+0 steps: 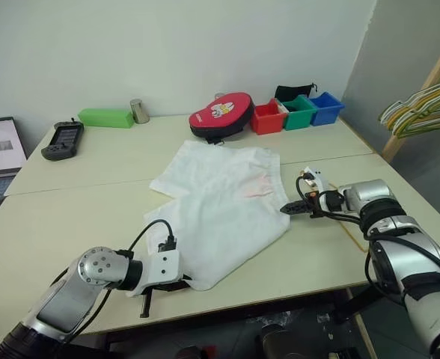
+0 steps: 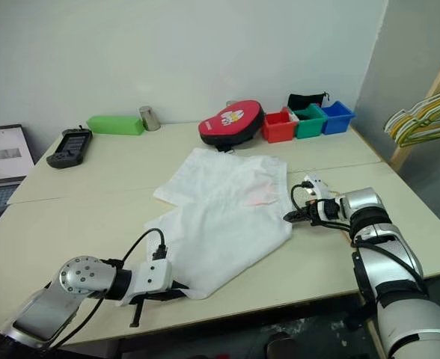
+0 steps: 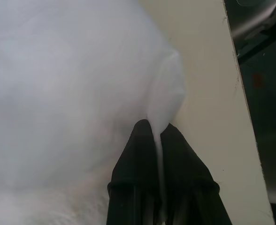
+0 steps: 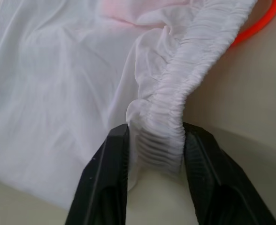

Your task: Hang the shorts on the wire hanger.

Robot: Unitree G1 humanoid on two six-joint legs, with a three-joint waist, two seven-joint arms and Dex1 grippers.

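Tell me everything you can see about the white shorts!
The shorts are big, white and thin, a bit wrinkled, with a faint pink mark and a gathered, stretchy waistband. They lie spread flat on the pale table. The left gripper is shut on a thin fold at their near corner. The right gripper has the bunched waistband between its fingers at the right edge.

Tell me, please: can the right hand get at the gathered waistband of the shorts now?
Probably yes. The right hand already has the bunched waistband of the shorts between its two fingers, and nothing lies in the way.
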